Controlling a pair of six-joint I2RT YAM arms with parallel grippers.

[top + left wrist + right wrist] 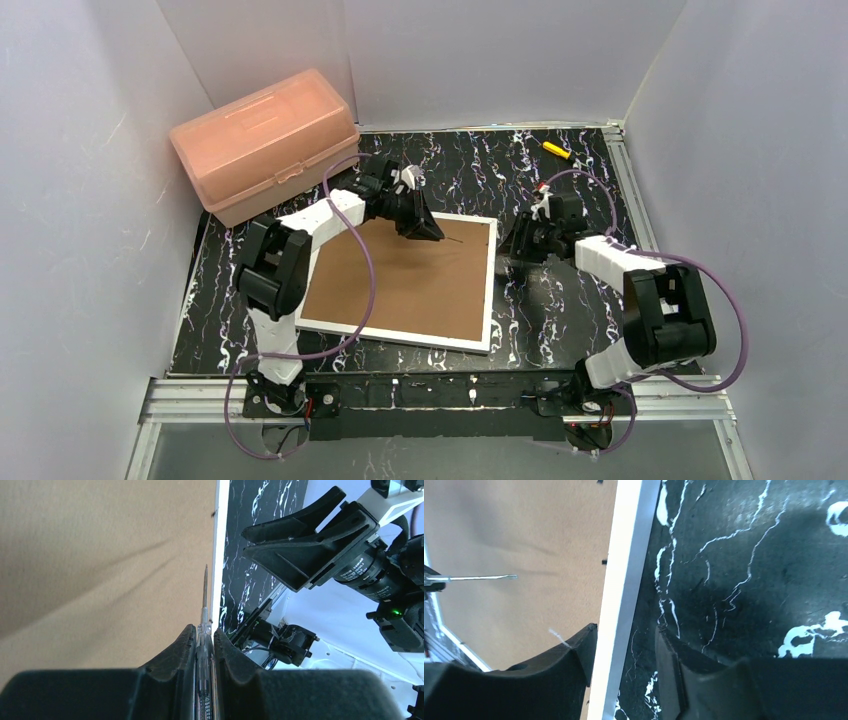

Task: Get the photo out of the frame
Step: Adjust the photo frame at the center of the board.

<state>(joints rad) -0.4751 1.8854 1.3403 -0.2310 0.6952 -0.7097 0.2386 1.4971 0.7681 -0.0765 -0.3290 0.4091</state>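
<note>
frame lies back-up mid-table, photo hidden beneath. left gripper pinches a screwdriver, tip near the right rim. it should pry the tab shallow, not gouge. right gripper spread, just right of that rim - can brace.

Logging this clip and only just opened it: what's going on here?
The frame lies face down on the table, brown back up. The left gripper is shut on a thin screwdriver, whose tip is over the back near the frame's right edge. The right gripper is open, with its fingers just to the right of that edge. The back is not yet off, and the photo is out of sight.
</note>
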